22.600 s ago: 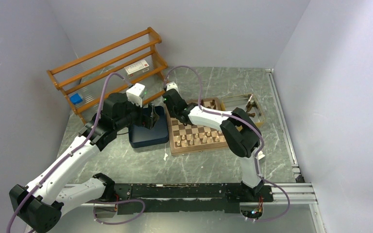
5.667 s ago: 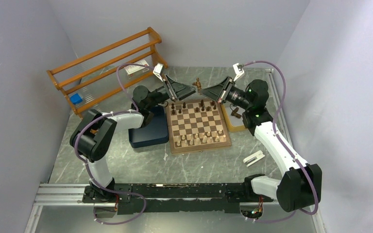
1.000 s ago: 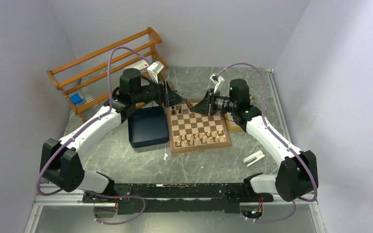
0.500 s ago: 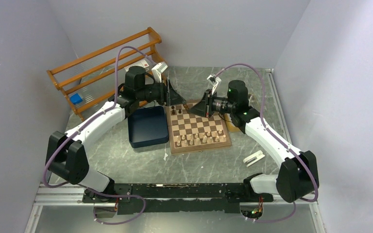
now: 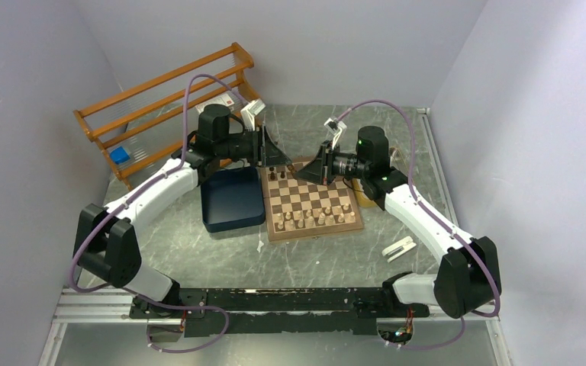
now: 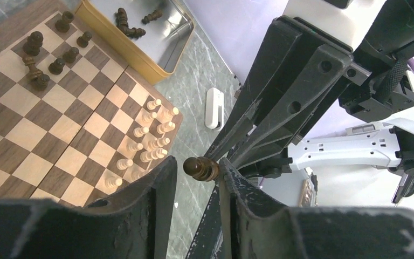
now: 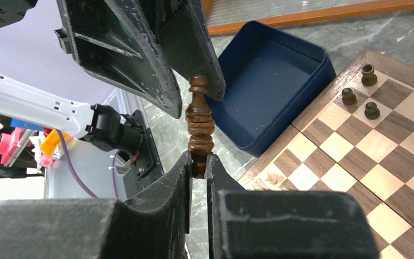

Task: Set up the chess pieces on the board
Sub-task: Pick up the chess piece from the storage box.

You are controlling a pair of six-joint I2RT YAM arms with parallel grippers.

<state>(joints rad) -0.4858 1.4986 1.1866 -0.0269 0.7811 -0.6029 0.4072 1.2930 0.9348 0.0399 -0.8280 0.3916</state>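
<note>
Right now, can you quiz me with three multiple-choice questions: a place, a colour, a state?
1. The blue tray lies: A on the board; B left of the board; C right of the board.
2. The piece in the air is: A cream; B red; C dark brown.
3. The right gripper is: A wide open; B shut on the piece; C resting on the board.
Answers: 1 B, it sits by the board's left edge. 2 C, dark wood. 3 B, it pinches the piece's base.

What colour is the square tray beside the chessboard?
Dark blue. The tray shows best in the right wrist view.
</note>
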